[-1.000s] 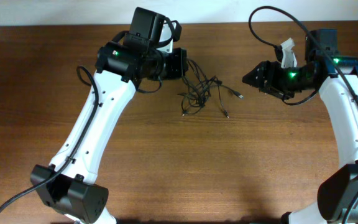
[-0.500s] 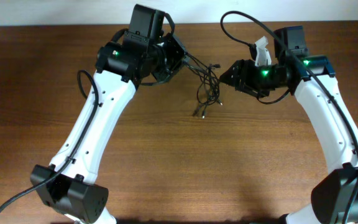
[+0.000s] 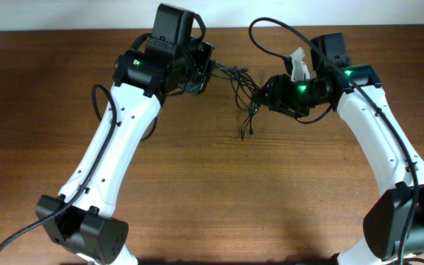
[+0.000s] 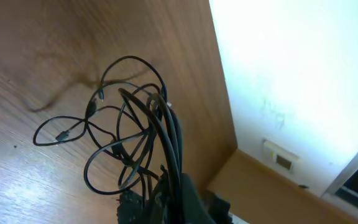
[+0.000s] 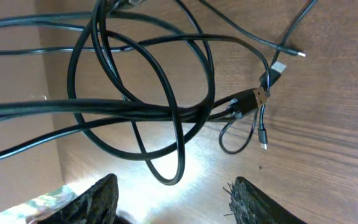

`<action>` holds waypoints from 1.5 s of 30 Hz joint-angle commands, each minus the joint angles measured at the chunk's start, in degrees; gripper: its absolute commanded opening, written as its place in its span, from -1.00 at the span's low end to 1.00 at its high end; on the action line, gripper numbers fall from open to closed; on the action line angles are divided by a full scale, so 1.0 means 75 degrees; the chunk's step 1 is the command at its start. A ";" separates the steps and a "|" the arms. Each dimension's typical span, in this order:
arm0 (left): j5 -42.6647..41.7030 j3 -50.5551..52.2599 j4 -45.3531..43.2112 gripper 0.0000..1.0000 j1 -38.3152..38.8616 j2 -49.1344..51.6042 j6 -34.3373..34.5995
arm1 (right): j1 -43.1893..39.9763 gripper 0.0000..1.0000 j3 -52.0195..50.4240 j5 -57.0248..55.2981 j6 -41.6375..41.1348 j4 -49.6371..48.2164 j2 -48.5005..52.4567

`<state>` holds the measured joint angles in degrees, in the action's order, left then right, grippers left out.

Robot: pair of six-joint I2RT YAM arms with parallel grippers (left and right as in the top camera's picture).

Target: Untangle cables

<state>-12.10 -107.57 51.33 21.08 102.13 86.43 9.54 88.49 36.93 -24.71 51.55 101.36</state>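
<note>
The cables (image 3: pixel 243 94) are a bunch of thin black looped cords hanging between my two grippers above the wooden table, with loose ends hanging in the air. My left gripper (image 3: pixel 206 70) is shut on several strands of the bunch (image 4: pixel 166 134), which hang from its jaws (image 4: pixel 169 186). My right gripper (image 3: pixel 265 94) is open, its two fingers (image 5: pixel 173 199) spread just below the loops (image 5: pixel 135 112). Small connector plugs (image 5: pixel 257 98) show at the cable ends.
The wooden table (image 3: pixel 212 191) ends at its far edge near a white wall (image 4: pixel 303 74). A thick black arm cable (image 3: pixel 271 33) arcs above my right arm. A white tag (image 3: pixel 297 62) sits on the right arm.
My right gripper has moved left up to the cable bunch. My left gripper still holds the bunch, and the cables now hang in a tighter cluster between the two arms.
</note>
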 commanded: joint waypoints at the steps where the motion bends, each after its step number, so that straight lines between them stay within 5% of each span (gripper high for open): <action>1: -0.0017 -0.0187 -0.0050 -1.00 -0.0052 -0.0026 0.0388 | 0.0192 0.15 0.0058 -0.0367 -0.0309 -0.0356 0.0154; 7: -0.0277 -0.0187 -0.0067 -1.00 -0.0052 -0.0026 0.0385 | 0.0644 -0.12 0.0058 -0.0679 -0.0810 -0.0962 0.0664; 14: -0.0137 -0.0187 0.0058 -1.00 -0.0055 -0.0026 -0.0204 | 0.0554 -0.92 0.0058 -0.0979 -0.0831 -0.1005 0.0775; 21: 0.1891 -0.0187 0.0198 -1.00 -0.0055 -0.0023 -0.4823 | -0.0393 -0.92 0.0114 0.0495 0.0799 0.0338 0.0271; 27: 0.2020 -0.0184 0.0195 -1.00 -0.0070 -0.0017 -0.7927 | -0.1801 -0.92 0.1198 0.0519 0.3853 0.3582 -0.0026; 32: 0.2020 -0.0187 0.0254 -1.00 -0.0108 -0.0017 -0.8378 | -0.2713 -0.92 0.1711 -0.1411 0.4319 0.4677 -0.0026; 38: 0.2014 -0.0184 0.0551 -1.00 -0.0134 -0.0017 -0.8399 | -0.3561 -0.92 0.1711 -0.3360 0.2486 0.4468 -0.0023; 42: 0.1629 -0.0184 0.0662 -1.00 -0.0134 -0.0017 -0.8638 | -0.3520 -0.92 0.1708 -0.2273 0.2786 0.4319 -0.0023; 45: -0.1017 -0.0187 0.0405 -1.00 -0.0134 -0.0017 -1.0821 | -0.3133 -0.89 0.1708 -0.0309 0.4007 0.4301 -0.0023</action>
<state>-0.30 -107.59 56.12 19.97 102.15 22.09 -16.82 100.60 21.06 -2.46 83.96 102.10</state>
